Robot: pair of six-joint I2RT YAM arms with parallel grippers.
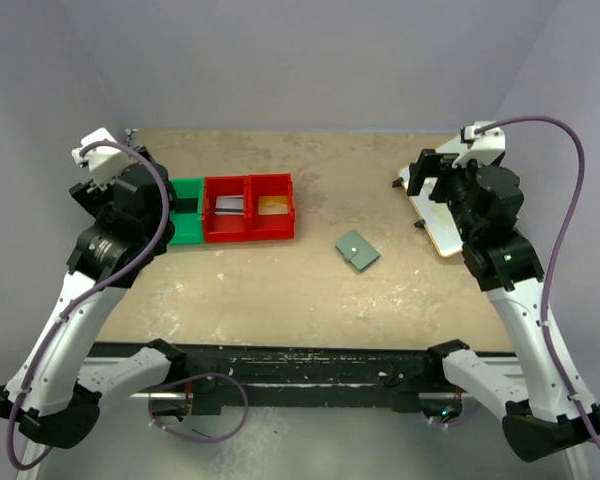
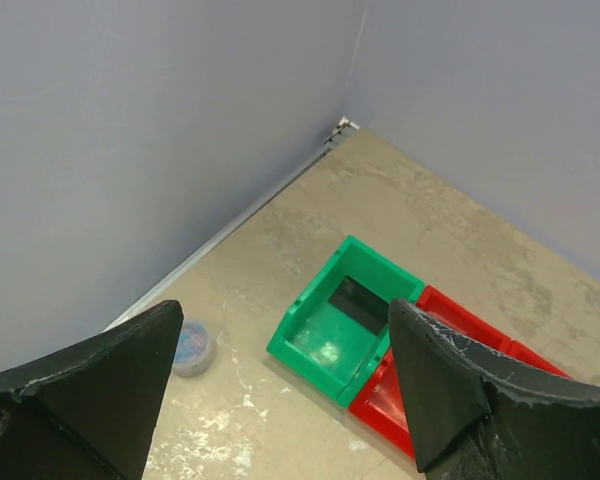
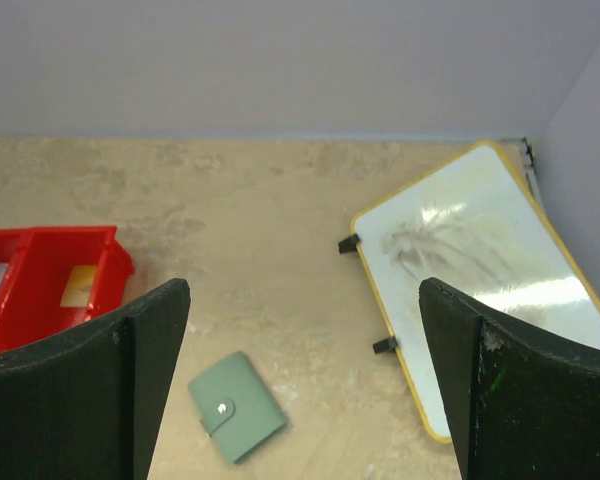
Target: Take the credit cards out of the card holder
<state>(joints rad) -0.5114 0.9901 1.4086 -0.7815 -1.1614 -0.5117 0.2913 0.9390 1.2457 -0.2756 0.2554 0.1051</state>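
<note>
Top external view gives you the card holder lying shut on the table, a little right of centre, turned at an angle, its snap tab fastened on top; it sits well apart from both arms and nothing touches it. You cannot see the credit cards in any view, since the holder is closed.

To its left, near the far side, two red bins stand side by side, and a green bin touches their left end; the left red one holds something pale and flat and the right one something yellowish, and you cannot tell what either is. At the far right a yellow-edged whiteboard lies flat, partly under the right arm.

Your left gripper hangs above the far left corner with its jaws spread wide and nothing between them; below it the left wrist view shows the green bin, the red bins beside it, and a small round container near the wall.

Your right gripper is likewise spread wide and empty, raised above the table; the right wrist view shows the card holder low between its fingers, the whiteboard to the right and a red bin at the left edge.
</note>
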